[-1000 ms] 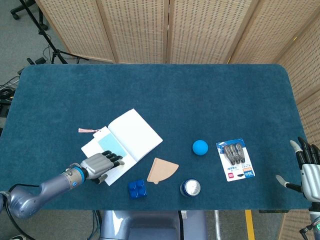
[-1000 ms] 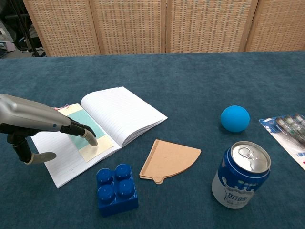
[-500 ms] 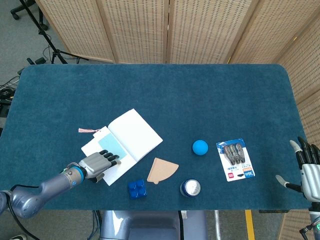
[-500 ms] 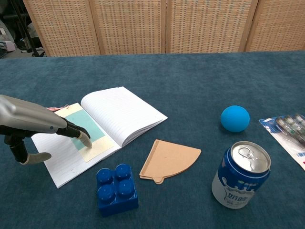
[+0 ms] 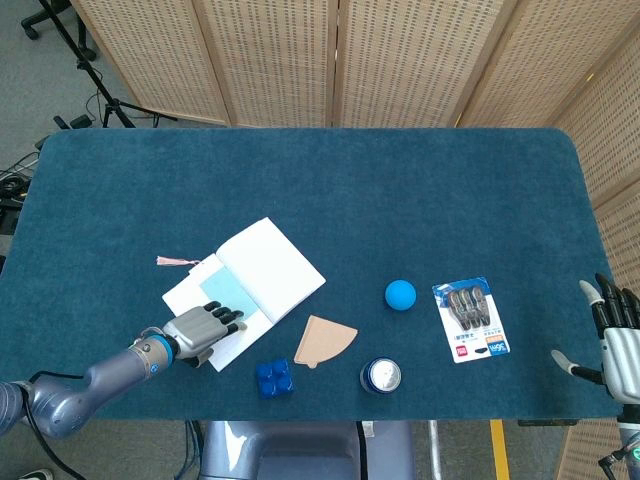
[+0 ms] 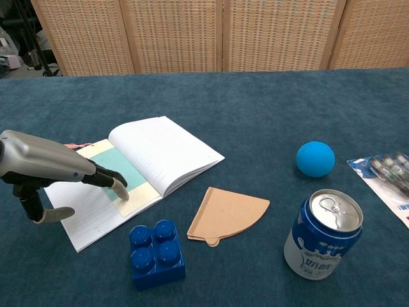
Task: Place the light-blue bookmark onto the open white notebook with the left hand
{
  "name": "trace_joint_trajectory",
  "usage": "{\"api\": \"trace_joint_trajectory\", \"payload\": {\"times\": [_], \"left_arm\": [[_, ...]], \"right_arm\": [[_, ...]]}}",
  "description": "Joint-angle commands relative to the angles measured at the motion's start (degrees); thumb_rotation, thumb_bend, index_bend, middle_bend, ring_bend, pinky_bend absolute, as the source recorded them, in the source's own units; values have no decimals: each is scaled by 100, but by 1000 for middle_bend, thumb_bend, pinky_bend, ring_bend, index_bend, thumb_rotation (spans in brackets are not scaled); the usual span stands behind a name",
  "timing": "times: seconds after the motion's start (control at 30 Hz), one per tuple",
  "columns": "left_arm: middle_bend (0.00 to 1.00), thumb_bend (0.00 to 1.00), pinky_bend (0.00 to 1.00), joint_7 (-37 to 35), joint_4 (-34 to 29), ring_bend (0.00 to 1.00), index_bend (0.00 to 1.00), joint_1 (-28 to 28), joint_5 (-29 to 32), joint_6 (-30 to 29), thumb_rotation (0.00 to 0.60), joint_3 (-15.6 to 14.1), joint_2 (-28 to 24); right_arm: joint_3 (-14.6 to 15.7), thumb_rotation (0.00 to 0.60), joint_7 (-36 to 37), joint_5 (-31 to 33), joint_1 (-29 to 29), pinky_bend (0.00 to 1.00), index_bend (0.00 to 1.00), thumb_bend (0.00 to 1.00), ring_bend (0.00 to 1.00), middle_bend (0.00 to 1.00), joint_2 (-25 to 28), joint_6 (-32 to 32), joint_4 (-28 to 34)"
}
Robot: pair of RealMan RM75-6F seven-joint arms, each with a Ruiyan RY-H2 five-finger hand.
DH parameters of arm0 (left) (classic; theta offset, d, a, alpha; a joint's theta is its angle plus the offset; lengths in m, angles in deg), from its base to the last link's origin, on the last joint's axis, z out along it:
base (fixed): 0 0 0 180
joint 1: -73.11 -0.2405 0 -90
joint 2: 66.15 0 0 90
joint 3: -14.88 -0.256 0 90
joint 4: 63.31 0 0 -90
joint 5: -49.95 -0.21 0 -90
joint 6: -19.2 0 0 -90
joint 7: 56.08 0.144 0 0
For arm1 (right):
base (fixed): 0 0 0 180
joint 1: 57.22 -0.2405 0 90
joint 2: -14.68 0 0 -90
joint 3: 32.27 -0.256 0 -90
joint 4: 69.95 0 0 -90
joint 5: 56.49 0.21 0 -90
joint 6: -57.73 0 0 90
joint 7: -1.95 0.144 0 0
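The bookmark [image 6: 121, 167] lies flat on the left page of the open notebook [image 6: 163, 150]; the left hand [image 6: 48, 167] reaches over that page, fingers [image 6: 119, 187] spread and touching the bookmark, gripping nothing; the right hand [image 5: 618, 338] hangs at the desk's [image 5: 400, 190] right edge, fingers apart, empty.

Matt blue cloth table [image 5: 400, 190], lined paper notebook [image 6: 163, 152], glossy plastic block [image 6: 156, 253], shiny metal can [image 6: 323, 244].
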Motion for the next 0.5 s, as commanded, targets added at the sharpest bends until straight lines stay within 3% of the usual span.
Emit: {"api": "trace_joint_trajectory", "payload": {"times": [0.03,0.5], "left_arm": [[0,588,0,8,-15,0,0,14,6,-28,600,-14,2],[0,588,0,9,-31,0,0,58,9,-156,600,-106,91]], "right_arm": [[-2,600,-2,-1,2,0,0,156,0,0,2,6,2],[-1,600,13,-13,14,0,0,156,0,0,4,32,4]]}}
